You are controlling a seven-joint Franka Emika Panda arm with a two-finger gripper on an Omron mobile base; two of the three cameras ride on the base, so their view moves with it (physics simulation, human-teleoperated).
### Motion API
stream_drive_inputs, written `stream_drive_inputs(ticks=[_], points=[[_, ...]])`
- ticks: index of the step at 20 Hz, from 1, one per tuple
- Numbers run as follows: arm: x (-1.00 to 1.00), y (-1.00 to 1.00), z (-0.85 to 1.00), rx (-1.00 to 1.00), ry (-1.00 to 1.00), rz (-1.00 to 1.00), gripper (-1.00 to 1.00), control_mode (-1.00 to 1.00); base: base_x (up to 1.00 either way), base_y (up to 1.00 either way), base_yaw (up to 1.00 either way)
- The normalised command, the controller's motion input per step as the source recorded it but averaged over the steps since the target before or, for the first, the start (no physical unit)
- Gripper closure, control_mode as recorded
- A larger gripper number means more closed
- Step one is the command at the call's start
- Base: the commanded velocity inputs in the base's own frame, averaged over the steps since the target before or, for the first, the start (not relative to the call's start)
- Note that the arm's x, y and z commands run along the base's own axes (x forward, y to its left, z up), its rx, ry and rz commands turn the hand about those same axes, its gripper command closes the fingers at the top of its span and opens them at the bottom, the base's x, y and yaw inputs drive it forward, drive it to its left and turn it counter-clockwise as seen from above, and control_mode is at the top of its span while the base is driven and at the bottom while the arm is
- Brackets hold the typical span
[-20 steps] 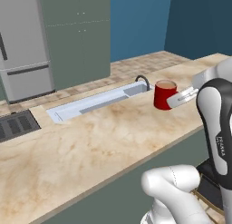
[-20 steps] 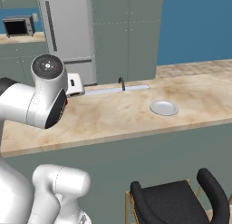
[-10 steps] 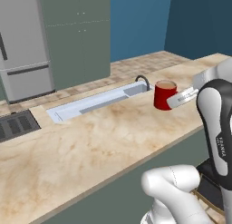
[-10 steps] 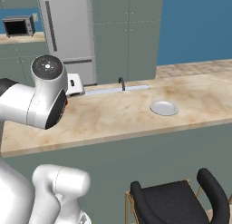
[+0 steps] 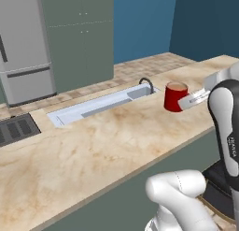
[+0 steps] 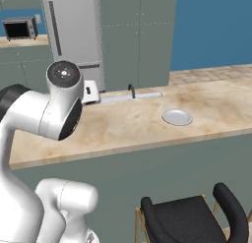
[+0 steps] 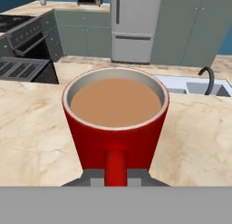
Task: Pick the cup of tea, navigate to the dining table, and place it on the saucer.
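Level over the dining table [image 5: 102, 146], the arm's jaws clamp the handle of the cup of tea [image 5: 176, 97].

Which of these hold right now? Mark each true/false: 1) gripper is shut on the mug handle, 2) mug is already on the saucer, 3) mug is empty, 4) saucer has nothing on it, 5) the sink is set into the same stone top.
1) True. The gripper is closed on the handle of the cup of tea.
2) False. The cup is held above the dining table, apart from the saucer.
3) False. Light brown tea fills it nearly to the rim in the hand view.
4) True. The white saucer lies bare on the stone top.
5) True. The sink, with its dark faucet, is sunk into that top.
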Motion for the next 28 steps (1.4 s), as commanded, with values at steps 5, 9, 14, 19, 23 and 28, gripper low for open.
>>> stream_drive_inputs(ticks=[5,9,14,19,23,28], points=[[0.12,-0.97,0.0,0.0,-0.02,0.02,1.0,-1.0,0.0,0.0,0.0],[0.02,-1.0,0.0,0.0,-0.04,0.06,1.0,-1.0,0.0,0.0,0.0],[0.26,-1.0,0.0,0.0,0.0,0.07,1.0,-1.0,0.0,0.0,0.0],[0.42,-0.85,0.0,0.0,0.0,0.08,1.0,-1.0,0.0,0.0,0.0],[0.76,-0.39,0.0,0.0,0.0,0.0,1.0,-1.0,0.0,0.0,0.0],[0.63,-0.32,-0.02,0.0,0.01,0.0,1.0,-1.0,0.0,0.0,0.0]])
